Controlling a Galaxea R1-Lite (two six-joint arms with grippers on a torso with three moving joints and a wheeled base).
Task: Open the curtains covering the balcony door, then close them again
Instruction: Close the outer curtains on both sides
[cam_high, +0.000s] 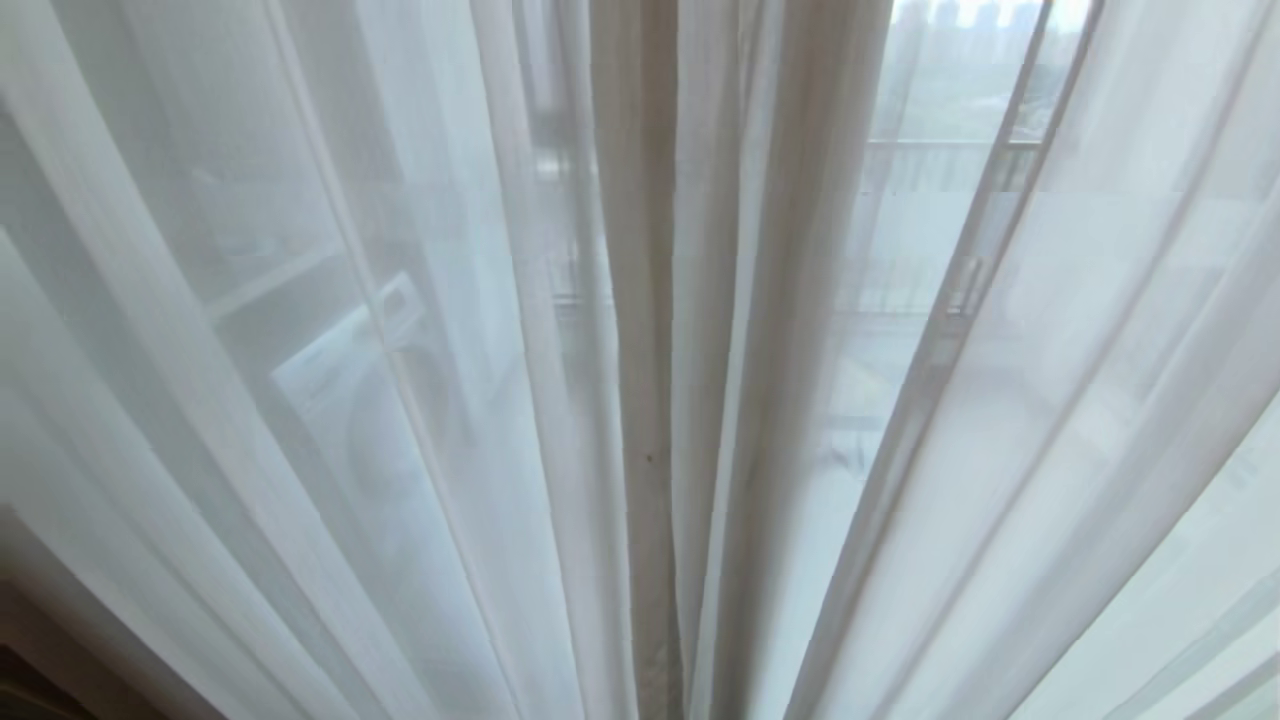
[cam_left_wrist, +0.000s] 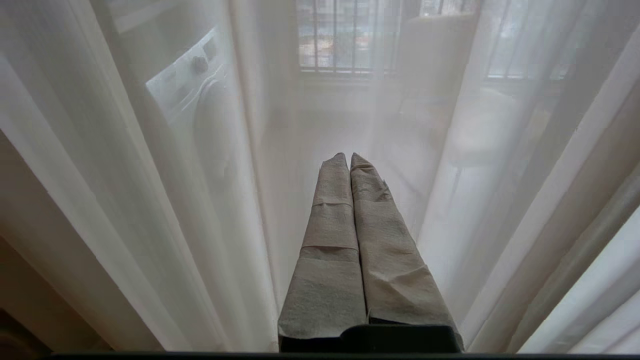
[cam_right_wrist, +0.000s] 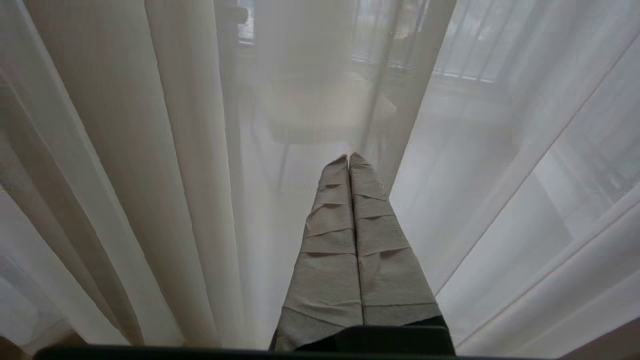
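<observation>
White sheer curtains (cam_high: 420, 400) hang drawn across the whole head view, their two panels meeting in a dense bunch of folds (cam_high: 660, 350) at the centre. Behind them the balcony door (cam_high: 966, 288) shows only faintly as a slanting frame bar with a handle. Neither arm is in the head view. My left gripper (cam_left_wrist: 348, 156) is shut with its tape-wrapped fingers pressed together, empty, pointing at the sheer curtains (cam_left_wrist: 125, 200) just ahead. My right gripper (cam_right_wrist: 348, 157) is likewise shut and empty, facing the sheer curtains (cam_right_wrist: 500, 210).
Through the fabric a white washing machine (cam_high: 370, 380) stands at the left on the balcony, also seen in the left wrist view (cam_left_wrist: 195, 75). A barred window (cam_left_wrist: 345, 40) lies farther back. A pale piece of furniture (cam_right_wrist: 310, 110) shows dimly ahead of the right gripper.
</observation>
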